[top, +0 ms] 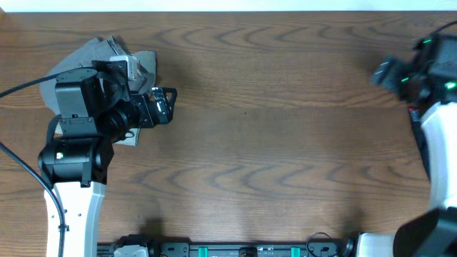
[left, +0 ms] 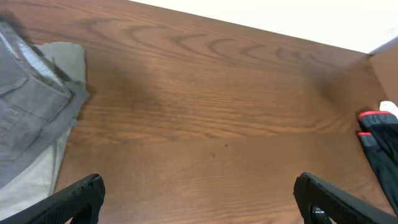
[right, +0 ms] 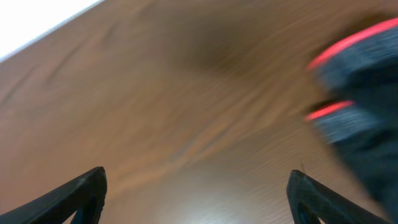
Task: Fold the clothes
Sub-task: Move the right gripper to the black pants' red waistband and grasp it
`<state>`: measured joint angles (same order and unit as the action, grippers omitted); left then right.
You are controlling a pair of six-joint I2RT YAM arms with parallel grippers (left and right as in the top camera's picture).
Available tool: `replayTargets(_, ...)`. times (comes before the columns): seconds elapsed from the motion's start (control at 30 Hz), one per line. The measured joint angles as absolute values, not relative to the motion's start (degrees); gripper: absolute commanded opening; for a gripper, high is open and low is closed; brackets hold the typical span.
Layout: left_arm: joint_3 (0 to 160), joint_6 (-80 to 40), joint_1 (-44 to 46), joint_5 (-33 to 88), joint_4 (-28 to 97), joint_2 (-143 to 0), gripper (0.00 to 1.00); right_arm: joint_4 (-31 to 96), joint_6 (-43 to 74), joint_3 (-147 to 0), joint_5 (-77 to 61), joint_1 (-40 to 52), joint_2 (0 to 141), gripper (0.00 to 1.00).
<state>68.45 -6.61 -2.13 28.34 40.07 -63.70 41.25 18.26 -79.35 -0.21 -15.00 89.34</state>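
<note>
- Overhead view is showing a brown wood-grain bench [top: 271,143], with the left arm sitting at its left end and the right arm at its right edge.
- The left tool [left: 199,182] is hanging open, its two black fingers spread wide and gripping nothing. It is hovering just beside the folded grey and khaki trousers [left: 34,112], which are no part of the task.
- The right tool [right: 196,175] is likewise standing open and empty, its fingers wide apart above bare wood. Its wrist view is rendering blurred.
- The dark-navy leggings [left: 380,140], with a grey waistband edged in red-coral, are lying at the far right end of the bench, well apart from the left tool. In the right wrist view they are appearing near, toward the right side of the picture.
- Only the waistband end is showing, so the garment's long axis cannot be told.
- Judgement: the right arm is sitting nearer, so the coming reach is probably falling to it, aimed rightward at the waistband edge.
</note>
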Motion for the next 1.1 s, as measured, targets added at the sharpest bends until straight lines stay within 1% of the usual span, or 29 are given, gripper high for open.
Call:
replayTargets(0.1,68.4,-6.6,-2.1,29.1,40.1,-63.7,0.98,38.1,19.4,-82.6,2.5,-19.0,93.9,0.85)
replayTargets(0.23,68.4,-6.6,-2.1,29.6,40.2,-63.7,0.98,35.8,20.1,-85.9,5.3,-21.7,101.8,0.83)
replayTargets(0.33,68.4,-6.6,-2.1,29.7,40.4,-63.7,0.98,35.5,20.2,-87.2,7.9,-22.4,107.8,0.80)
replayTargets(0.37,68.4,-6.6,-2.1,29.7,40.4,-63.7,0.98,36.0,20.1,-87.4,8.6,-22.6,109.5,0.77)
replayTargets(0.4,68.4,-6.6,-2.1,29.7,40.5,-63.7,0.98,37.1,20.0,-87.6,9.0,-22.8,110.9,0.73)
replayTargets(0.43,68.4,-6.6,-2.1,29.8,40.4,-63.7,0.98,38.8,20.0,-87.8,9.1,-23.0,112.1,0.72)
replayTargets(0.5,68.4,-6.6,-2.1,29.8,40.5,-63.7,0.98,42.9,20.3,-87.9,9.3,-23.3,114.1,0.71)
replayTargets(0.57,68.4,-6.6,-2.1,29.8,40.5,-63.7,0.98,44.2,20.7,-87.9,9.8,-23.5,115.9,0.71)
replayTargets(0.73,68.4,-6.6,-2.1,29.8,40.5,-63.7,0.98,42.3,23.8,-88.1,13.9,-23.6,120.4,0.69)
replayTargets(0.83,68.4,-6.6,-2.1,29.8,40.5,-63.7,0.98,40.8,24.8,-88.1,15.6,-23.7,122.5,0.64)
replayTargets(0.87,68.4,-6.6,-2.1,29.9,40.5,-63.7,0.98,40.2,25.0,-88.1,16.6,-23.7,123.2,0.61)
replayTargets(0.9,68.4,-6.6,-2.1,29.8,40.5,-63.7,0.98,39.5,25.2,-88.1,17.7,-23.7,123.8,0.55)
replayTargets(0.93,68.4,-6.6,-2.1,29.9,40.5,-63.7,0.98,38.7,25.4,-88.1,19.0,-23.7,124.4,0.47)
replayTargets(1.0,68.4,-6.6,-2.1,29.8,40.5,-63.7,0.98,38.1,25.6,-88.2,20.8,-23.7,124.8,0.20)
replayTargets(1.07,68.4,-6.6,-2.1,29.8,40.5,-63.7,0.98,38.3,25.4,-88.3,21.5,-23.7,125.1,0.06)
replayTargets(1.1,68.4,-6.6,-2.1,29.8,40.5,-63.7,0.98,38.3,25.6,-88.3,21.5,-23.7,125.2,0.02)
